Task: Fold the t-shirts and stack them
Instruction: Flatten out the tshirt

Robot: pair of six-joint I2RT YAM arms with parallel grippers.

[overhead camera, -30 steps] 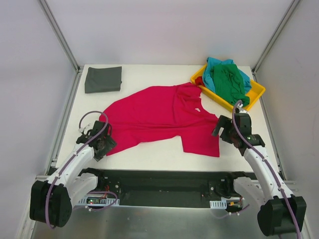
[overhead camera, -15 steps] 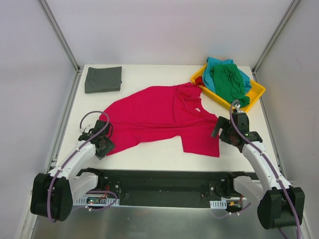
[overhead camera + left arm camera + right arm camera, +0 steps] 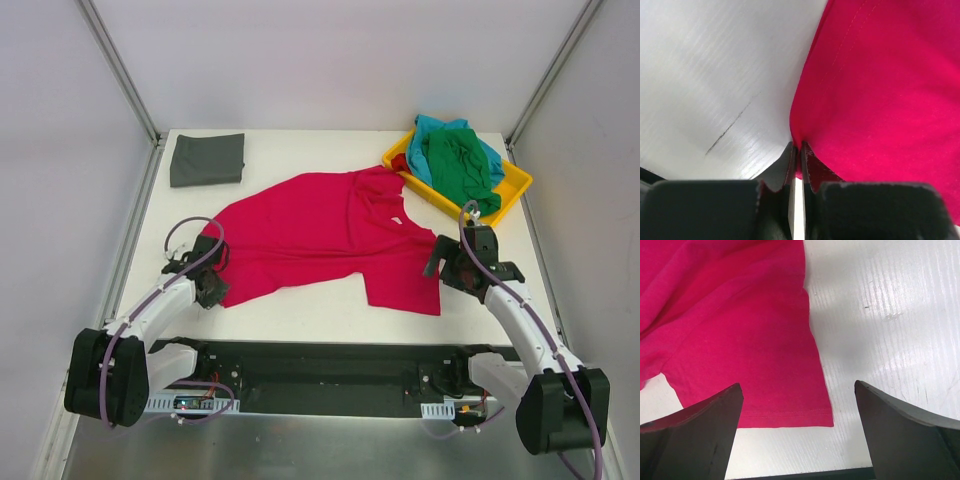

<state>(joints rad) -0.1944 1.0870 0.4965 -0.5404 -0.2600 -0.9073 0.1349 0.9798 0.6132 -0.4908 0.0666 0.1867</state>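
Two grippers are flanking the soft crimson red cloth t-shirt (image 3: 320,235) sprawling centrally: the left gripper (image 3: 208,285), at its eight o'clock, is clamping the hem, while the right gripper (image 3: 445,262), gaping over the four o'clock corner, is probably needing a square, low bite.

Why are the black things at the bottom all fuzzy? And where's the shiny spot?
Left wrist view: the left pincer is blurry, being close to the camera; the red t-shirt stitching is sharper. Right wrist view: the right pincer is soft-edged too, and glare streaks the table. Top view: even light, all sharp.
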